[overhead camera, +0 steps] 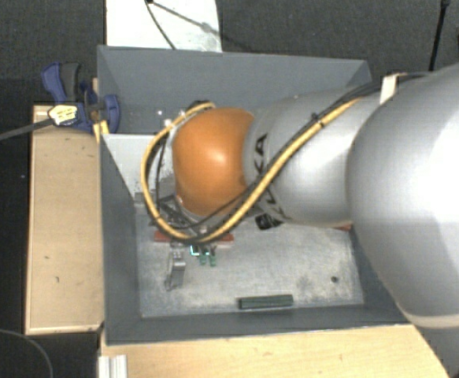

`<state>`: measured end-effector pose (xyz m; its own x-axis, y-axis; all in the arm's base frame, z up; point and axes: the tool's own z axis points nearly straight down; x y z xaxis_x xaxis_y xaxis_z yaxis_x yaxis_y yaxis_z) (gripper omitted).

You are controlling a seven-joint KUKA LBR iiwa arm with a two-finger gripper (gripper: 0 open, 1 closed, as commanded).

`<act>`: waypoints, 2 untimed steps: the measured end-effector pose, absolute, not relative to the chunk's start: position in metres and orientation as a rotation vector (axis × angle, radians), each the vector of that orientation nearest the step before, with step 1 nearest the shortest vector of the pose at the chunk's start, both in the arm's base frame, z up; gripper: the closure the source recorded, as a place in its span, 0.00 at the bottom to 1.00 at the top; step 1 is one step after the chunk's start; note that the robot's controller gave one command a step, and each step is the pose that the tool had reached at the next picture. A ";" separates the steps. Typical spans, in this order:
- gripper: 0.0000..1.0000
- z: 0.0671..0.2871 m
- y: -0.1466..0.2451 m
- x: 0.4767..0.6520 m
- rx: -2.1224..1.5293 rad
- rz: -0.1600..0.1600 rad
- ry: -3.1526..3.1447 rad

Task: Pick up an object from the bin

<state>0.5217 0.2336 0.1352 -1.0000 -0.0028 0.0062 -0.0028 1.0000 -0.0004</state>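
My gripper (175, 274) reaches down to the bin floor in the left half of the bin, just below the arm's orange cover. A small green thing (206, 257) lies right beside it, on its right; I cannot tell if they touch. A thin reddish strip (223, 239) shows at the edge of the cover just above them, mostly hidden. A dark, flat, oblong bar (266, 302) lies on the floor near the front wall, well to the right of the gripper.
The arm and its cover hide the back and right parts of the bin floor. A tiny dark speck (334, 279) lies on the floor at the right. The left wall is close to the gripper.
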 end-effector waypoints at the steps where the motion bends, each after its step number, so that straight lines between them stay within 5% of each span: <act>1: 0.00 0.066 0.171 0.556 0.106 0.007 -3.137; 2: 0.00 0.067 0.171 0.556 0.099 0.001 -3.138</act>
<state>0.5564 0.1705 0.0667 -0.9980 -0.0629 0.0022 -0.0629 0.9980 -0.0003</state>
